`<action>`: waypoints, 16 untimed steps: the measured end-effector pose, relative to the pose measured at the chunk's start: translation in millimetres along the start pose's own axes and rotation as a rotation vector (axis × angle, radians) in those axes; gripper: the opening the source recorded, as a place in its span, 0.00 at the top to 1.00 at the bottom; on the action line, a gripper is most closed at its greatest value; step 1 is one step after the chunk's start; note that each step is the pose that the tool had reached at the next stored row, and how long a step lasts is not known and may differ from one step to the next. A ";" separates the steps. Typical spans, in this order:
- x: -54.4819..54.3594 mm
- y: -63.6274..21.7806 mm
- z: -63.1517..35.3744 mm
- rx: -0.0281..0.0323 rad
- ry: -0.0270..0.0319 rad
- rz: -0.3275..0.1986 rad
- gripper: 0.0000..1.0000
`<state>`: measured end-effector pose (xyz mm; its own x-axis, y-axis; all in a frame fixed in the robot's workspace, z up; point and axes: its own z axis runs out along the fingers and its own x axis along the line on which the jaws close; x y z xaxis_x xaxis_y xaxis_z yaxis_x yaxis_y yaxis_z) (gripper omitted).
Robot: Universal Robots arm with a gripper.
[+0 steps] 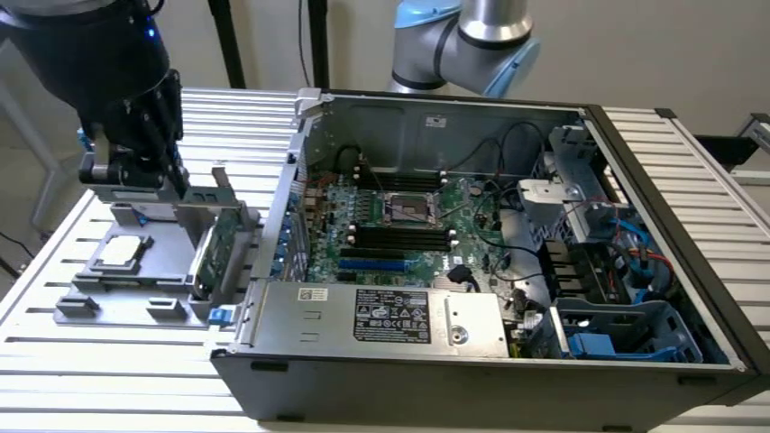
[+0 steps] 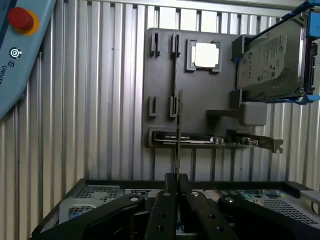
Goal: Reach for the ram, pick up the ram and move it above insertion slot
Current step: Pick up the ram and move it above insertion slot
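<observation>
In the wrist view my gripper (image 2: 176, 179) is shut on the ram (image 2: 177, 131). I see the ram edge-on, as a thin dark strip running out from between the fingertips (image 2: 168, 183). It hangs over the grey parts holder (image 2: 200, 105). In the exterior view the gripper (image 1: 130, 176) is at the left, above that holder (image 1: 121, 284) and well left of the open computer case (image 1: 481, 361). The black insertion slots (image 1: 403, 236) lie on the motherboard inside the case, above and below the processor socket.
On the holder sit a processor (image 1: 124, 253) (image 2: 206, 54) and an upright green expansion card with a metal bracket (image 1: 215, 248) (image 2: 200, 140). A hard drive (image 2: 272, 60) in a blue frame and a teach pendant (image 2: 20, 50) lie nearby. Cables and a drive cage (image 1: 626, 329) crowd the case's right side.
</observation>
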<state>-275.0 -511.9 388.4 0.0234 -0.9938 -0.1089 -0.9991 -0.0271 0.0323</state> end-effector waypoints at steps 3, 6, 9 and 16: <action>-0.4 -13.2 -6.5 0.0002 -0.0065 0.000 0.86; -0.4 -26.6 -9.8 0.0003 -0.0111 0.000 0.86; -0.3 -40.4 -12.2 0.0004 -0.0157 0.000 0.86; 0.2 -72.1 -16.1 0.0008 -0.0289 -0.001 0.86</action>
<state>-202.5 -511.8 402.0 0.0233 -0.9902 -0.1375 -0.9991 -0.0279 0.0314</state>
